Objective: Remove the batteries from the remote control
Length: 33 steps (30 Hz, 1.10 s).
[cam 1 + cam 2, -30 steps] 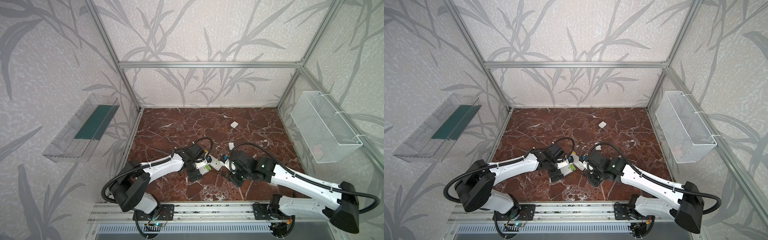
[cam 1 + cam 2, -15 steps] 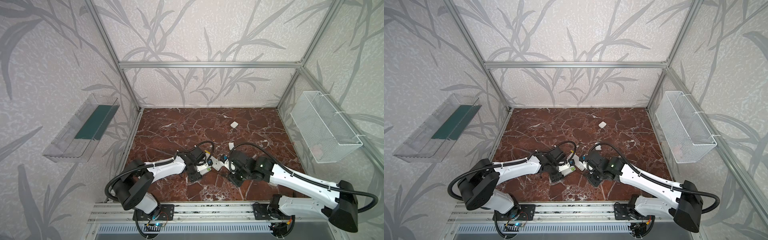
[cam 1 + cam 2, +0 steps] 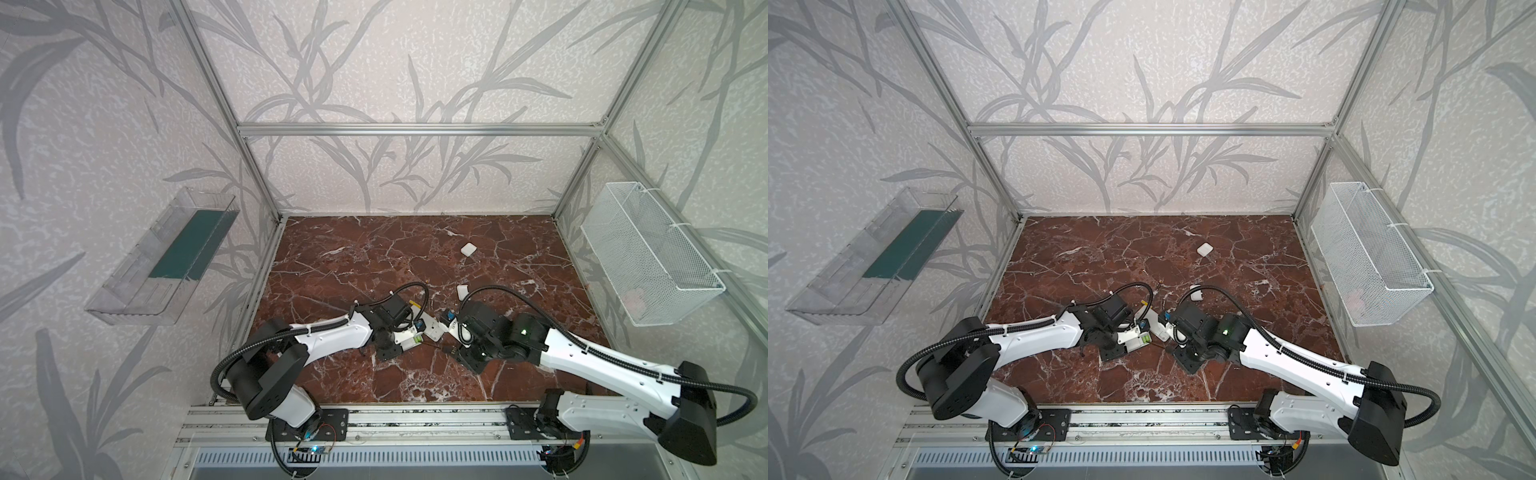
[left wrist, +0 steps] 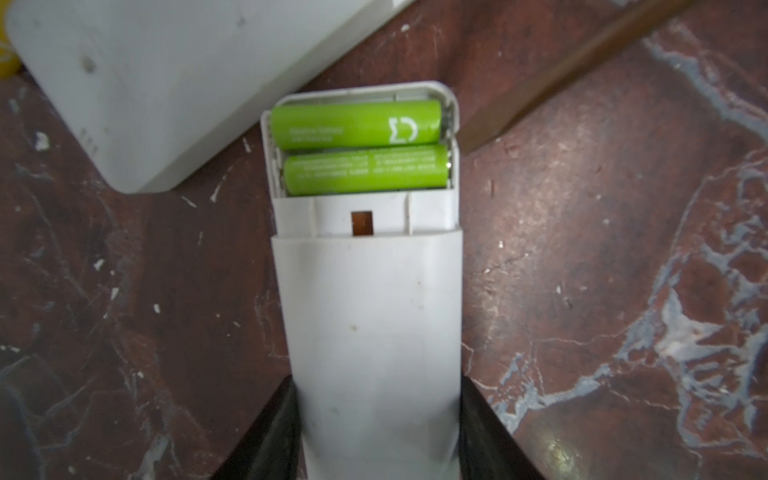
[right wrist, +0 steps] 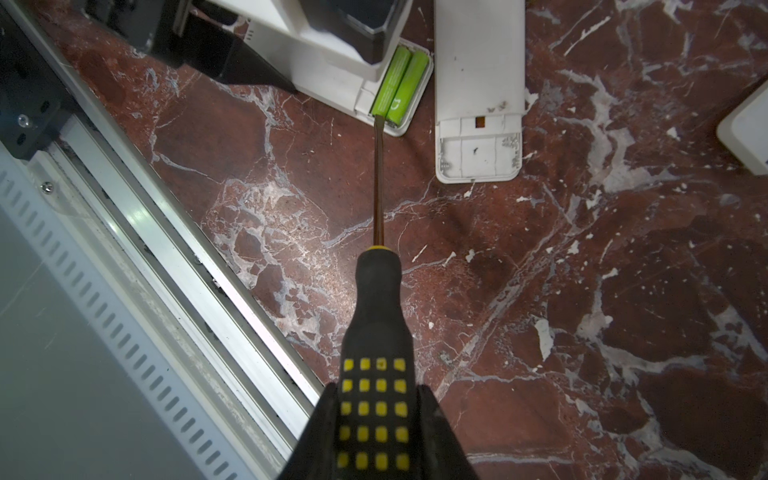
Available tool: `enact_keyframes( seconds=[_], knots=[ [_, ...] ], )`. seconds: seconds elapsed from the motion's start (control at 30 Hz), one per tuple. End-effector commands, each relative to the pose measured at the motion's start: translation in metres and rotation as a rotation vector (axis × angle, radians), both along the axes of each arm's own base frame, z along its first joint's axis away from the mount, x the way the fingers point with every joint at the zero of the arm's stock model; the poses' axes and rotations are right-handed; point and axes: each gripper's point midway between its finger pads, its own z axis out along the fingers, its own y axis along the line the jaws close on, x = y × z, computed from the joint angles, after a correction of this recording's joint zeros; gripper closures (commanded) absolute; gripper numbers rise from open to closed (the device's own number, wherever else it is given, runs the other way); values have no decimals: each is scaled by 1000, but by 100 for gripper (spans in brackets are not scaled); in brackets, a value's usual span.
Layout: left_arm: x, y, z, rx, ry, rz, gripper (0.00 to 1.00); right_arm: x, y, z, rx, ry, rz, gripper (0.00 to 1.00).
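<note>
1. Batteries (image 4: 357, 124), two lime-green cells, lie side by side in the white remote (image 4: 374, 324), in its open compartment, on the marble table (image 4: 602, 270).
2. Left gripper (image 4: 377, 390) clamps the remote's sides.
3. Right gripper (image 5: 379, 399) clasps a screwdriver (image 5: 377, 307), its tip at one battery's end.

Leaf-patterned walls (image 3: 374, 62), red-brown marble floor (image 3: 353, 257), aluminium frame (image 3: 415, 129).

Two green batteries (image 4: 355, 124), two remotes (image 5: 478, 75) (one screwdriver (image 5: 378, 332))
</note>
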Motion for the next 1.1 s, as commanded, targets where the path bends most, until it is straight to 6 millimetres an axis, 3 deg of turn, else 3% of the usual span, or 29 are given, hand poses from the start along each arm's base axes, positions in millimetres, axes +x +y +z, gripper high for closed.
enact_keyframes(
  seconds=[0.0,0.4,0.8,1.07],
  knots=[
    [-7,1,-8,34,43,-15,59,-6,5,15,32,-19,31,100],
    [-9,0,-9,37,46,-27,61,4,-2,6,-23,-59,-19,100],
    [-9,-1,-7,36,43,-25,61,-10,9,-4,-22,-6,38,100],
    [-10,-1,-7,36,42,-31,61,-7,8,-8,-37,-17,16,100]
  ],
)
